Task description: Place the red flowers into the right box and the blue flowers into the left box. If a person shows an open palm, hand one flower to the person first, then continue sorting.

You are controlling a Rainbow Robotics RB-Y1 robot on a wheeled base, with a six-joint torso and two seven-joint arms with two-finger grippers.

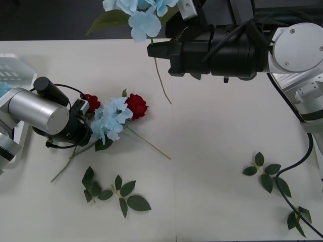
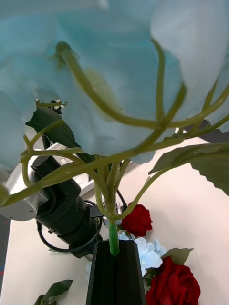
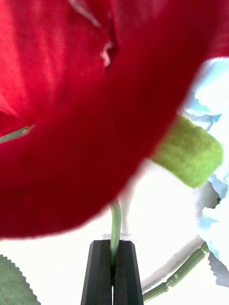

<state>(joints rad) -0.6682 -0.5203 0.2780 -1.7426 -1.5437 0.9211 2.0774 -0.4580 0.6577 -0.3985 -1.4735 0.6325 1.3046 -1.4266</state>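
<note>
left gripper clamping red flower stem

We take this for a robot lab or test room set up for a sorting trial, not a home or a shop. We see a plain, bare white surface with a dark floor beyond its far edge. On it lie only props: artificial red flowers, blue flowers and loose green leaf sprigs, with a white slotted left box at one side. Two machine arms with exposed black cables reach in over it.
</note>
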